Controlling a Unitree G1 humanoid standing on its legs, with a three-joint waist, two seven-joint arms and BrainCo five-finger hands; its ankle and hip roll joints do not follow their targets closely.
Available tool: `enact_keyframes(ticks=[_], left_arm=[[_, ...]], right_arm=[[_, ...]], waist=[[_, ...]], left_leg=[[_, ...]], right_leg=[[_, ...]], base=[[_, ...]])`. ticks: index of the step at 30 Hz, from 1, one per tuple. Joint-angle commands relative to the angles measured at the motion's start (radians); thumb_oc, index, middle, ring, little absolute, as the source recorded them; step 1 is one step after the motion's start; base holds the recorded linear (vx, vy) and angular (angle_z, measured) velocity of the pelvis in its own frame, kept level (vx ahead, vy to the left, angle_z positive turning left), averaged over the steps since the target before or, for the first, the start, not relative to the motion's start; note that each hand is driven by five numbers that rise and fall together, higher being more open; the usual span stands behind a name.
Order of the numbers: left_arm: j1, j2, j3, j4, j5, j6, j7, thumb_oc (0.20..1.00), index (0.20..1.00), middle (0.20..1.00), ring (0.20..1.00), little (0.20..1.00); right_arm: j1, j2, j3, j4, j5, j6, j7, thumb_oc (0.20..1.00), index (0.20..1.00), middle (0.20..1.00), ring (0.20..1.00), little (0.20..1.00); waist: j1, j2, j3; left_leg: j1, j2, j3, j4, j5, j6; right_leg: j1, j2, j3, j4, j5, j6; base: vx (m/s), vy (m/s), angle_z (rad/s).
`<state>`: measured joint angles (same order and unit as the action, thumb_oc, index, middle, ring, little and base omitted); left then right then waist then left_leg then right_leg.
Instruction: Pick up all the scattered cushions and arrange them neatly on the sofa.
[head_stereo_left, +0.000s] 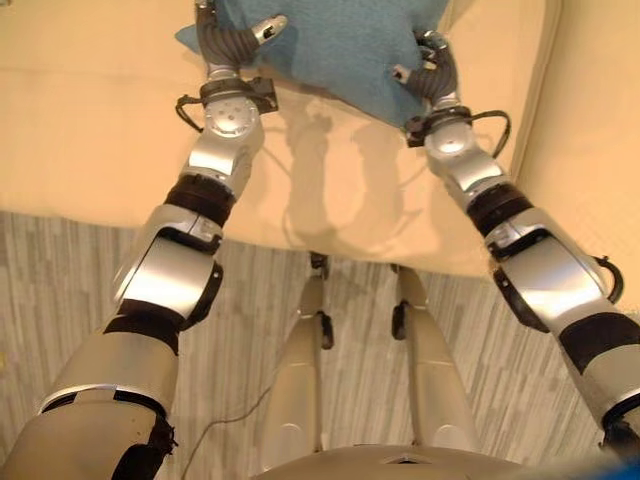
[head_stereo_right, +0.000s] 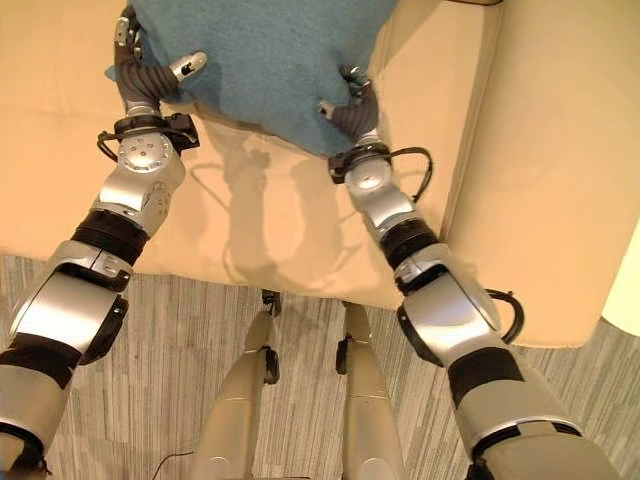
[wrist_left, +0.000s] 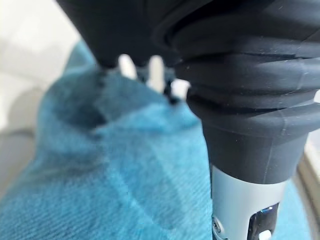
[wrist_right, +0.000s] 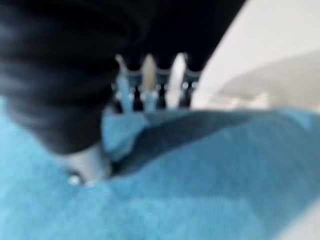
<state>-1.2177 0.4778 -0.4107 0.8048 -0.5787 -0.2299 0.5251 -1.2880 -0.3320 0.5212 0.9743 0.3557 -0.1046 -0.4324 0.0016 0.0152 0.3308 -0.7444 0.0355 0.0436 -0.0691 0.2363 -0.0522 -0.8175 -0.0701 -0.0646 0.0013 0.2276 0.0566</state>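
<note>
Left eye view shows a teal cushion (head_stereo_left: 330, 45) held between both hands above the seat of a cream sofa (head_stereo_left: 90, 150), at the far side of the view. The left hand (head_stereo_left: 235, 40) grips the cushion's left edge, thumb curled over the top of the fabric. The right hand (head_stereo_right: 352, 105) pinches the cushion's lower right corner, fingers curled into the cloth. Each wrist view shows its hand's fingers pressed into the teal fabric. The sofa's padded arm (head_stereo_right: 560, 150) rises to the right of the cushion. Grey striped floor (head_stereo_left: 60, 300) lies in front of the sofa.
</note>
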Motion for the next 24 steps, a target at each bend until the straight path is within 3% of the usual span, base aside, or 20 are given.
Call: enact_keyframes(ticks=[1, 17, 24], left_arm=[[-0.135, -0.015, -0.020, -0.067, 0.001, -0.104, -0.027, 1.000, 1.000, 1.000, 1.000, 1.000], [-0.187, -0.101, -0.064, -0.047, -0.046, -0.119, -0.011, 1.000, 1.000, 1.000, 1.000, 1.000], [-0.264, -0.113, -0.131, 0.001, -0.062, -0.108, -0.027, 1.000, 1.000, 1.000, 1.000, 1.000]], right_arm=[[-0.122, 0.053, 0.044, 0.013, -0.030, -0.034, 0.042, 0.200, 0.200, 0.200, 0.200, 0.200], [-0.246, -0.148, 0.046, -0.095, -0.198, -0.027, -0.094, 0.200, 0.200, 0.200, 0.200, 0.200], [-0.302, -0.215, 0.092, -0.043, -0.181, -0.022, -0.098, 0.200, 0.200, 0.200, 0.200, 0.200]], waist=[[0.022, 0.040, 0.008], [-0.006, 0.002, 0.003], [-0.023, -0.009, 0.005]], left_leg=[[0.002, -0.062, -0.058, -0.018, -0.013, -0.039], [-0.008, -0.056, -0.066, -0.018, -0.016, -0.039], [-0.004, -0.055, -0.066, -0.018, -0.015, -0.039]], right_leg=[[0.025, -0.003, -0.022, -0.074, 0.011, 0.095], [0.016, 0.001, -0.020, -0.074, 0.011, 0.099], [0.021, -0.001, -0.018, -0.073, 0.017, 0.100]], base=[[0.01, -0.011, 0.09], [0.00, -0.003, 0.02], [0.00, 0.000, 0.00]])
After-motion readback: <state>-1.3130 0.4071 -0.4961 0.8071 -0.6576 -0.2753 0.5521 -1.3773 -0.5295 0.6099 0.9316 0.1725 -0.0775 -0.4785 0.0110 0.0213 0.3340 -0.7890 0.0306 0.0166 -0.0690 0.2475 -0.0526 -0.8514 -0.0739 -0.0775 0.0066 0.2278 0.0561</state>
